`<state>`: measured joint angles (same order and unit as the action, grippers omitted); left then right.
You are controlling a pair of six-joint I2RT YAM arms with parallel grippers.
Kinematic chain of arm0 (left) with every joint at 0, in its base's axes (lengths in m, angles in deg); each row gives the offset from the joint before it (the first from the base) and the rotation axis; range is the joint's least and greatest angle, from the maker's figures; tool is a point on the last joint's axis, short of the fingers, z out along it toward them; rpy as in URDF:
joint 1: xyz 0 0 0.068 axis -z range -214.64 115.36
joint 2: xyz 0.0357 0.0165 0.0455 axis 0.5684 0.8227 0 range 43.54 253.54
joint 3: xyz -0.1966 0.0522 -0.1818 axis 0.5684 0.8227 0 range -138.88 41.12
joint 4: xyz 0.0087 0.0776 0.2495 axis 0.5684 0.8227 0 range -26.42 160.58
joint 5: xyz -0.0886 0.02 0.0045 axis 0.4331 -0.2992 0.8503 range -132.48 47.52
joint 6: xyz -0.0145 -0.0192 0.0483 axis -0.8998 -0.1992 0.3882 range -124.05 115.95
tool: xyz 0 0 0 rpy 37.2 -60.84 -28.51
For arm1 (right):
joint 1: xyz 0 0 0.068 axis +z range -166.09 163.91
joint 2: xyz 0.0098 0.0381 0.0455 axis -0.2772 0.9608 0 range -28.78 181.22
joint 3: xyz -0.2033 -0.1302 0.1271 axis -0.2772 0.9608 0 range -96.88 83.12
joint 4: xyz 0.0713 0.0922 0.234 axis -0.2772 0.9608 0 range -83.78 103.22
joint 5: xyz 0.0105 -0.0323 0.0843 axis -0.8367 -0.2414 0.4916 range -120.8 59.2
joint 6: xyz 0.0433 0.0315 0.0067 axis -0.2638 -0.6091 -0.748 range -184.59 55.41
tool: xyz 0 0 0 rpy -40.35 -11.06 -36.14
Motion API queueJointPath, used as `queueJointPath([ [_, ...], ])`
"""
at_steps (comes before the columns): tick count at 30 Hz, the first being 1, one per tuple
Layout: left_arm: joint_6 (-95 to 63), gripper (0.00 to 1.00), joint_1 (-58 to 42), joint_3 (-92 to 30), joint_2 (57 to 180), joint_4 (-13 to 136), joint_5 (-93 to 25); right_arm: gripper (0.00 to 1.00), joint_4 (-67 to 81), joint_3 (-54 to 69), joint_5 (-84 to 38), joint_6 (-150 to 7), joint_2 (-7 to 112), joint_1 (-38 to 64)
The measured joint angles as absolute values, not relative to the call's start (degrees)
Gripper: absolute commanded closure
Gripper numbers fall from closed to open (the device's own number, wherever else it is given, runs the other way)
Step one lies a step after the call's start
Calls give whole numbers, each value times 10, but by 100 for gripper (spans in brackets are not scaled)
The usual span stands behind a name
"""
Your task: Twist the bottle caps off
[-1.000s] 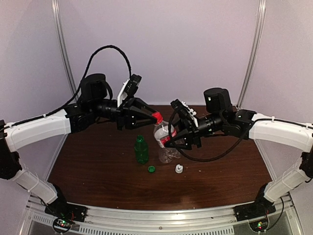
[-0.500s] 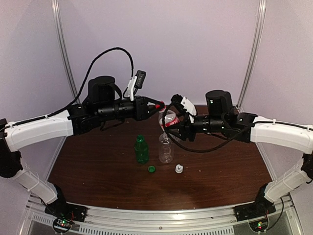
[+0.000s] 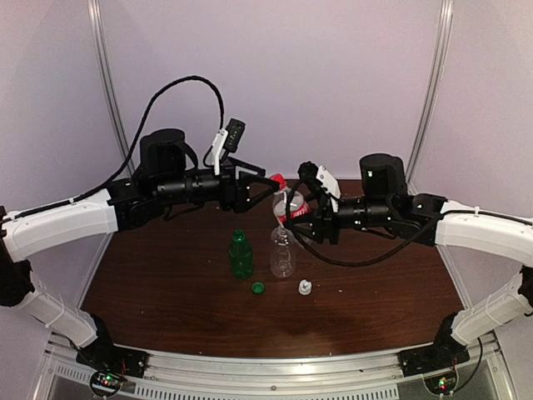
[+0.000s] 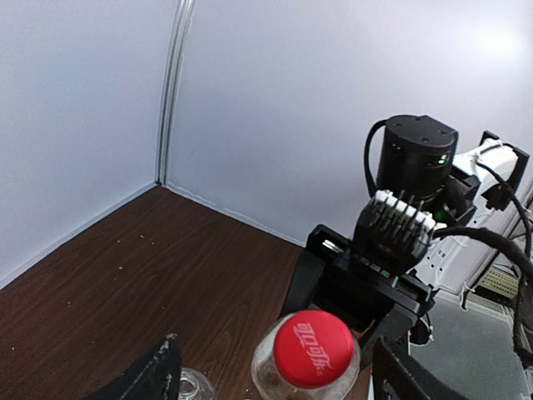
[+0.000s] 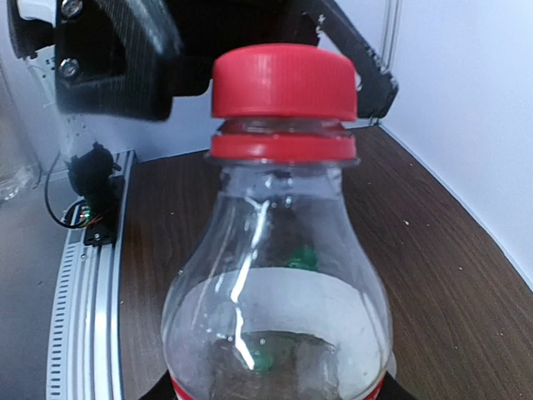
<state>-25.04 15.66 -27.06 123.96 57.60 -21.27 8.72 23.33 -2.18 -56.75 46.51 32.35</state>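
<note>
**Top view.** The red-label bottle [image 3: 293, 208] is held tilted above the table [image 3: 150, 292], with its body clamped in the right gripper [image 3: 303, 220]. The contact itself is masked by black fingers and a cable. The red cap [image 3: 277, 181] sits on the neck, and the left gripper [image 3: 265, 188] is set around it with jaws spread. Whether either jaw touches the cap cannot be told from here. Below stand the green bottle [image 3: 241, 254] and the tall clear bottle [image 3: 282, 254], whose neck is partly covered by the held bottle. The green cap [image 3: 258, 288] and the white cap [image 3: 306, 287] lie in front of them, apart from both.

**Left wrist view.** The red cap is seen from above at the bottom edge, and the bottle body is cut off. The left fingers [image 4: 158, 377] are also cut off by that edge, one on each side of the cap, and a gap is seen on both sides.

**Right wrist view.** The bottle fills the frame with the cap on top. The right gripper's own fingers are reduced to dark slivers at the bottom edge. The left gripper is blurred behind the cap.

**Against the earlier frames.** Half a second earlier the left jaws were pressed together on the cap. Now they are parted, and the cap is still on the bottle. A second earlier the bottle was held at about the same height.
</note>
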Motion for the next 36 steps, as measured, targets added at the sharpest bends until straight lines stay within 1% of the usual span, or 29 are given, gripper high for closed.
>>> queueJointPath([
  [9,-160,17,128,-255,1193,543,13,51,116,225,163,-549,477,323],
  [13,-137,20,128,-251,1195,540,90,50,124,211,232,-547,499,323],
  [21,-123,36,128,-251,1218,538,166,51,128,188,315,-550,523,323],
  [31,-132,67,128,-251,1236,528,188,52,129,188,335,-556,523,323],
  [36,-140,79,128,-251,1237,524,184,53,129,188,328,-556,523,321],
])
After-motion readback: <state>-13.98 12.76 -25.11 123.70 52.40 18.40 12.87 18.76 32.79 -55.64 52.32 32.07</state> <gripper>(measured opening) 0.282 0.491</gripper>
